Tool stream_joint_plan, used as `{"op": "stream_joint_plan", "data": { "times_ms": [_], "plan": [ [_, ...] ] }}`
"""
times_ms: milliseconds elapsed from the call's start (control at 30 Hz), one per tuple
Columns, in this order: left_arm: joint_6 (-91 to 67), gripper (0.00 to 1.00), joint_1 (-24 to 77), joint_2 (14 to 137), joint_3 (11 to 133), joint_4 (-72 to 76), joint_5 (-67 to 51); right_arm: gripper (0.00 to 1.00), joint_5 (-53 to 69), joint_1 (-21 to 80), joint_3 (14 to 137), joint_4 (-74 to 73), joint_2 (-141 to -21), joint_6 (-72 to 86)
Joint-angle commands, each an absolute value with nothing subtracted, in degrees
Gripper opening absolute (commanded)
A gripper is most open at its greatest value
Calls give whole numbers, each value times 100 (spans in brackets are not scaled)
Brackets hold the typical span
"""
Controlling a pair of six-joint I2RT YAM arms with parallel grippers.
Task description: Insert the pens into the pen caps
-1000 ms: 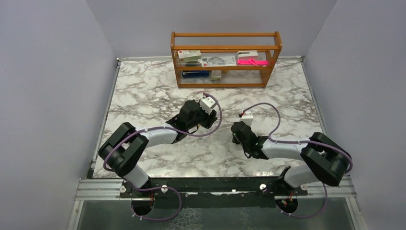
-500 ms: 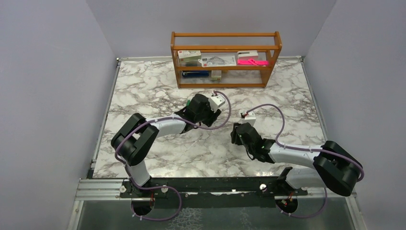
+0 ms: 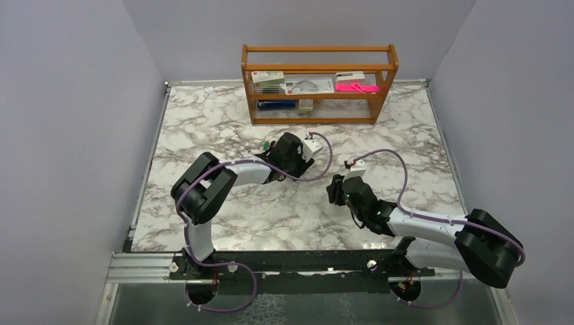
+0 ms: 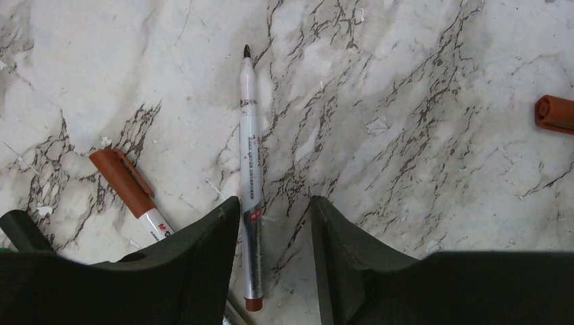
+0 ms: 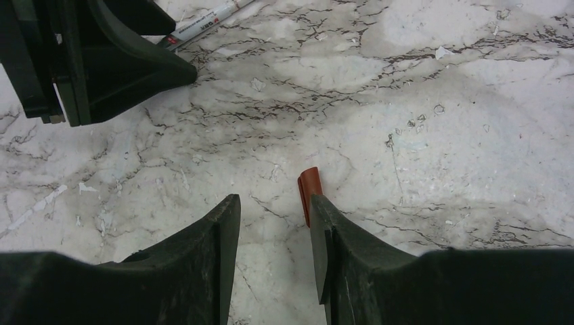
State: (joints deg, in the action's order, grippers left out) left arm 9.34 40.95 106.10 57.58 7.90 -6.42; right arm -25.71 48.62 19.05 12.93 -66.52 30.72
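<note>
The left tool (image 4: pixel 271 210) stands open low over the desk (image 4: pixel 420 81), its jaws straddling an uncapped pen (image 4: pixel 249 169) that lies flat (tip pointing away from the wrist). The right tool (image 5: pixel 271 203) is likewise open, with a red-brown cap (image 5: pixel 308 186) lying on the desk just beside the inner face of one finger. Neither tool grips anything.

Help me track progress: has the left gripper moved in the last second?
Yes. The left gripper has moved down toward the desk.

Both arms (image 3: pixel 433 233) show black joints (image 3: pixel 196 200), white links (image 3: pixel 249 175), looping purple cables (image 3: pixel 405 177) and matte black claw fingers (image 4: pixel 196 271).
</note>
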Motion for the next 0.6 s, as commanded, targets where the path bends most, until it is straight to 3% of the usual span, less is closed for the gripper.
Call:
{"op": "stream_joint_plan", "data": {
  "times_ms": [0, 67, 233, 433, 567],
  "plan": [
    [1043, 43, 4096, 10865, 5912, 524, -620, 42, -2452, 4848, 1841, 1512, -6624, 2941],
    [1047, 39, 4096, 10895, 5913, 504, -624, 42, -2456, 4851, 1841, 1532, -6655, 2936],
    [988, 3, 4104, 10948, 5833, 525, -784, 41, -2469, 4849, 1871, 1552, -6696, 2891],
    [577, 0, 4105, 10906, 5517, 1096, -1496, 42, -2438, 4852, 2021, 1420, -6612, 2861],
    [137, 0, 4105, 10598, 5326, 1600, -1975, 42, -2485, 4851, 1807, 1579, -5777, 3257]
  ]
}}
